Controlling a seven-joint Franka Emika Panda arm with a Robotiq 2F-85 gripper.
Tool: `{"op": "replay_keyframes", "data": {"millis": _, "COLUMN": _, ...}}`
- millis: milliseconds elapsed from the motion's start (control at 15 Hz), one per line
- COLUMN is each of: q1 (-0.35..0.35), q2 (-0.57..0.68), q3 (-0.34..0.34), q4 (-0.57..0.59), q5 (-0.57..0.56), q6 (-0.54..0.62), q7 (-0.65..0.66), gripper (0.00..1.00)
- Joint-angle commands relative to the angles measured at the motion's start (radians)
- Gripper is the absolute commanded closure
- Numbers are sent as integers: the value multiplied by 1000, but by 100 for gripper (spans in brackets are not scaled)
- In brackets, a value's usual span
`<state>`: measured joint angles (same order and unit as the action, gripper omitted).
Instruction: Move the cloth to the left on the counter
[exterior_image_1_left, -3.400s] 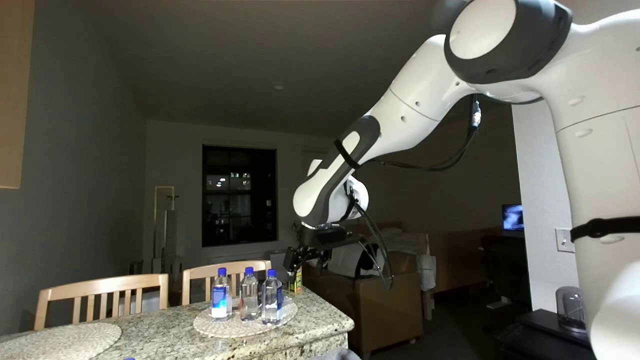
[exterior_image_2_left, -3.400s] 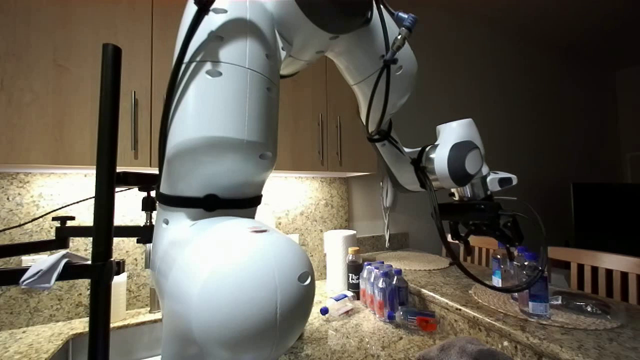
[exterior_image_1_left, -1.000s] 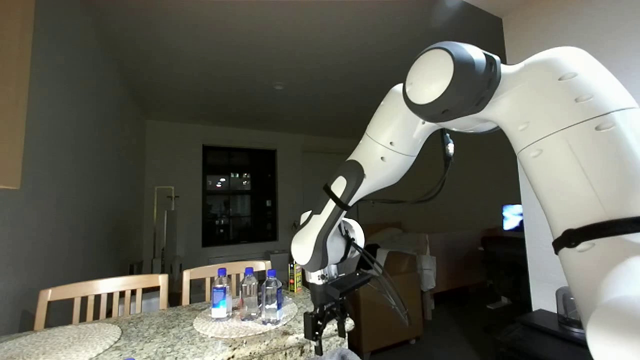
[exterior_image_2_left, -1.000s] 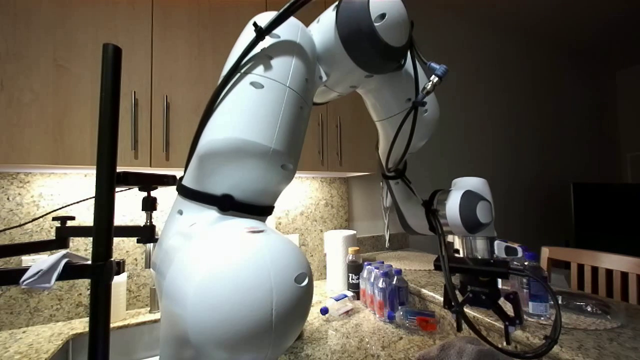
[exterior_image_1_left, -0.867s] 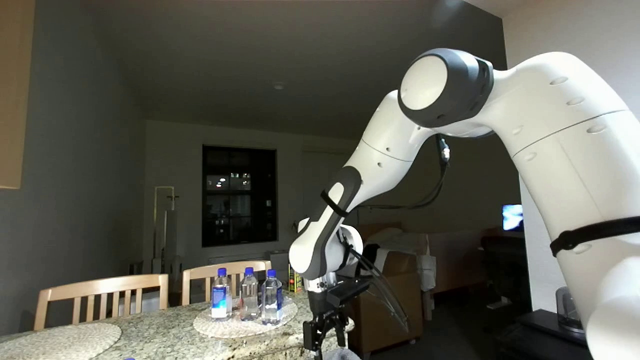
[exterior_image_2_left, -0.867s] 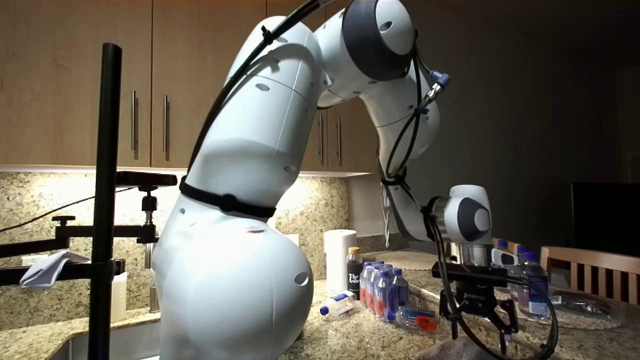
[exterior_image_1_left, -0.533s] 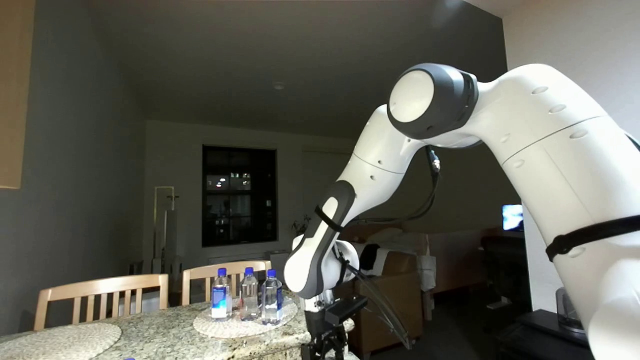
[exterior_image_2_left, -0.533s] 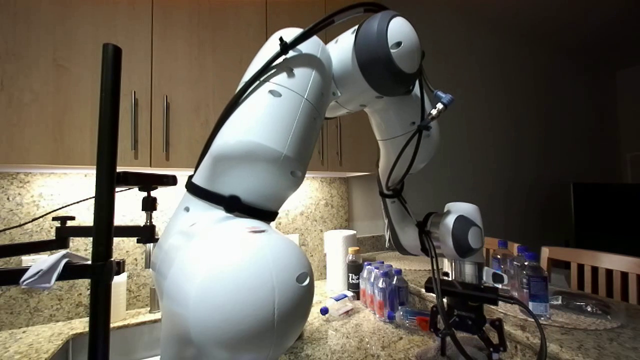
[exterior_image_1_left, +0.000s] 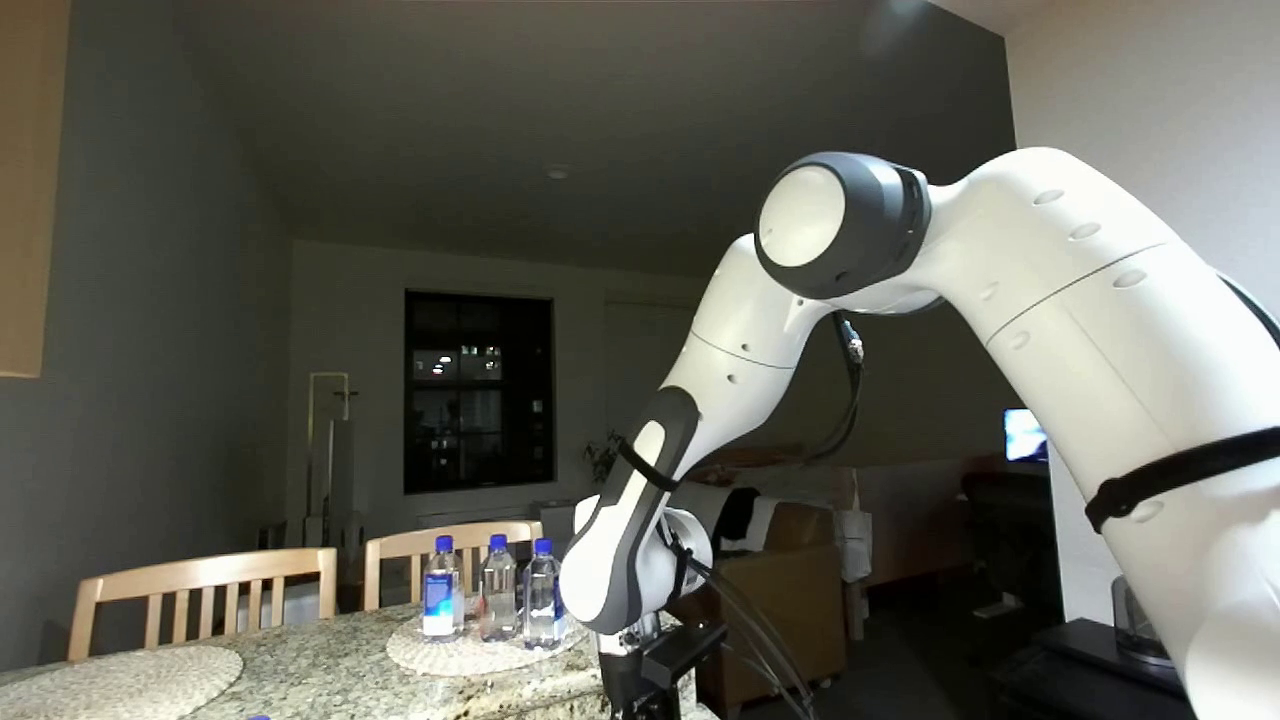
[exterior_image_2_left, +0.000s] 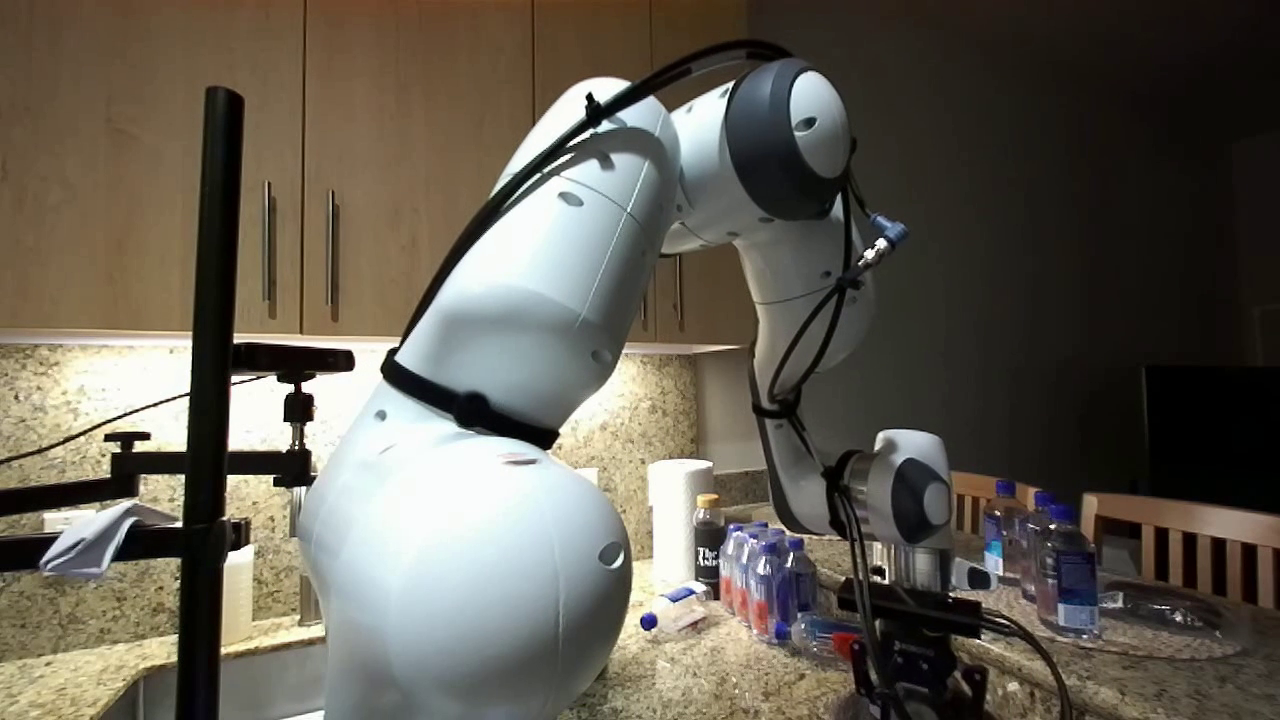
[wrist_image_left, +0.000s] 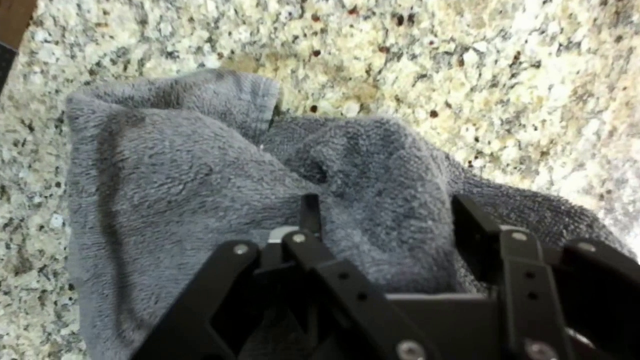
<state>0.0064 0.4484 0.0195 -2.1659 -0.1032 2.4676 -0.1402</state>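
The cloth (wrist_image_left: 190, 190) is grey, thick and rumpled. In the wrist view it lies on the speckled beige counter (wrist_image_left: 400, 55), which also shows in an exterior view (exterior_image_2_left: 730, 685). My gripper (wrist_image_left: 390, 220) points down at the cloth with its fingers well apart. A raised fold of cloth lies between the fingers. I cannot tell whether the fingertips touch it. In both exterior views the fingertips are below the picture's bottom edge, and the cloth is almost wholly hidden or out of view.
A lying bottle (exterior_image_2_left: 825, 637) with a red label and a pack of upright bottles (exterior_image_2_left: 765, 580) are near the gripper. The raised ledge (exterior_image_2_left: 1130, 680) stands beside it, with bottles (exterior_image_1_left: 543, 595) on a round mat (exterior_image_1_left: 450, 655). A paper towel roll (exterior_image_2_left: 680, 515) stands behind.
The arm has come down from above the raised ledge to the lower counter over the cloth. In the last second the gripper has kept lowering, and its fingertips have left both exterior views.
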Motion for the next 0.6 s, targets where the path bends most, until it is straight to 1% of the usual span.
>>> {"op": "replay_keyframes", "data": {"millis": 0, "q1": -1, "q2": -5, "q3": 2, "q4": -16, "q5": -7, "q6": 45, "q7": -7, "gripper": 63}}
{"op": "replay_keyframes", "data": {"millis": 267, "q1": -7, "q2": -27, "q3": -9, "q4": -24, "q5": -6, "q6": 51, "q7": 3, "gripper": 90}}
{"op": "replay_keyframes", "data": {"millis": 533, "q1": -11, "q2": -71, "q3": -9, "q4": -44, "q5": 2, "q6": 71, "q7": -1, "gripper": 94}}
